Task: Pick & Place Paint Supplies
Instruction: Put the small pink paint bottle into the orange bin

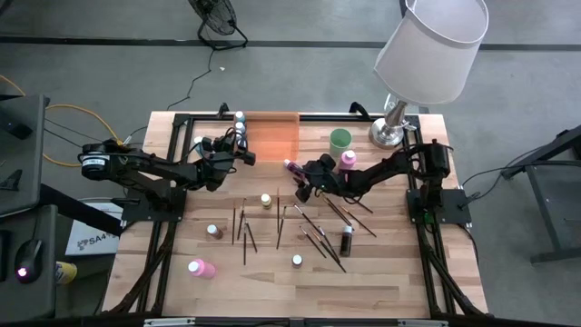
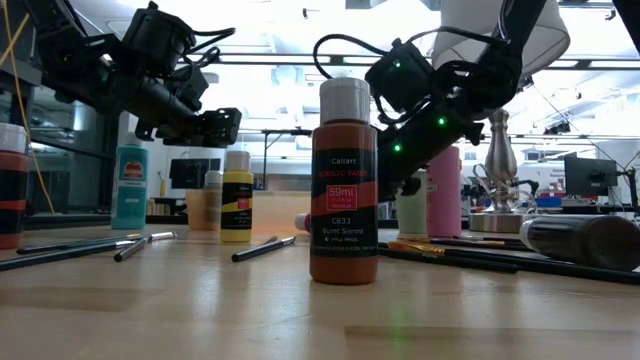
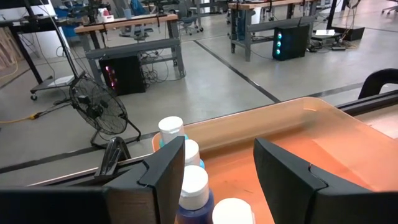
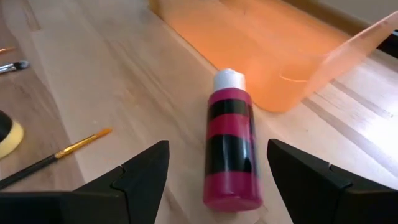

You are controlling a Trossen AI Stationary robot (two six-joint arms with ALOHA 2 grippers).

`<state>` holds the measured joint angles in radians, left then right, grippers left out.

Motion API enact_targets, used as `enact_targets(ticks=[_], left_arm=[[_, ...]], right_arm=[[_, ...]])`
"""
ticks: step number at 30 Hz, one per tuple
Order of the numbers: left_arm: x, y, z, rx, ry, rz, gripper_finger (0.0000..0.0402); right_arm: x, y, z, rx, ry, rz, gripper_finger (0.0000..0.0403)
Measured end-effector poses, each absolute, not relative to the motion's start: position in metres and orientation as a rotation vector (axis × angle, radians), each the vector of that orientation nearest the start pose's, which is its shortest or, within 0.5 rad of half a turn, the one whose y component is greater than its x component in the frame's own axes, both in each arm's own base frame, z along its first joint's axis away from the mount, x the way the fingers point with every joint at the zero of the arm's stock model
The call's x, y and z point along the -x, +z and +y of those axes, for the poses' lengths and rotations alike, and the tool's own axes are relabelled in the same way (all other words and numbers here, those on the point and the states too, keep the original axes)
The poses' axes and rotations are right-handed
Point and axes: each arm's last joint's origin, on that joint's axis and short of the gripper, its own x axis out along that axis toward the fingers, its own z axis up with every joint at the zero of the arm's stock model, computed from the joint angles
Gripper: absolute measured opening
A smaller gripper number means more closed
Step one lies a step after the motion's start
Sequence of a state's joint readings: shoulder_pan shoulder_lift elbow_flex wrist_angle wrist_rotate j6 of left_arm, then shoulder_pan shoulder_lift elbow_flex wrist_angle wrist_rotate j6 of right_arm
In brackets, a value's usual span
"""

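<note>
A: High view, entry one: the right gripper (image 1: 300, 189) hangs by a magenta bottle (image 1: 292, 167) lying on the counter (image 1: 390, 272) near the orange tray (image 1: 277, 145). The left gripper (image 1: 243, 154) sits over the tray's edge, by its bottles (image 1: 240, 127).

B: Low view: a brown bottle (image 2: 343, 180) stands up front, brushes (image 2: 262, 248) flat beside it.

A: Left wrist: jaws apart, empty; blue bottles (image 3: 194, 193) just beyond.

B: Right wrist: jaws wide apart, empty; the magenta bottle lies between them, cap toward the tray, bare wood around it.
</note>
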<state>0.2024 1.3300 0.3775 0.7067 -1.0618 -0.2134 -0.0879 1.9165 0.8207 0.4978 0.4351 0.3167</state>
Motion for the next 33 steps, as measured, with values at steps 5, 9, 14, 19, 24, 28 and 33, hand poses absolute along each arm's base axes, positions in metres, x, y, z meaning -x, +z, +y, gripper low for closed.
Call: enact_targets(ticks=[5, 9, 14, 19, 24, 28, 33], left_arm=[[-0.218, 0.175, 0.07, 0.072, 1.275, 0.106, 0.0186], [-0.217, 0.174, 0.07, 0.066, 1.275, 0.115, 0.0186], [-0.218, 0.174, 0.07, 0.065, 1.27, 0.118, 0.0186], [-0.218, 0.174, 0.07, 0.064, 1.269, 0.119, 0.0186], [-0.218, 0.174, 0.07, 0.062, 1.268, 0.121, 0.0186], [-0.218, 0.174, 0.07, 0.065, 1.245, 0.126, 0.0186], [-0.22, 0.175, 0.07, 0.029, 1.194, 0.153, 0.0186]], right_arm=[[-0.359, 0.091, -0.044, -0.188, -0.583, 0.545, 0.0265], [-0.368, 0.085, -0.044, -0.193, -0.59, 0.542, 0.0265], [-0.368, 0.082, -0.044, -0.183, -0.601, 0.556, 0.0246], [-0.367, 0.081, -0.044, -0.184, -0.601, 0.569, 0.0188], [-0.367, 0.081, -0.041, -0.201, -0.603, 0.562, 0.0128], [-0.368, 0.084, -0.039, -0.202, -0.602, 0.551, 0.0121], [-0.369, 0.096, -0.032, -0.198, -0.601, 0.503, 0.0121]])
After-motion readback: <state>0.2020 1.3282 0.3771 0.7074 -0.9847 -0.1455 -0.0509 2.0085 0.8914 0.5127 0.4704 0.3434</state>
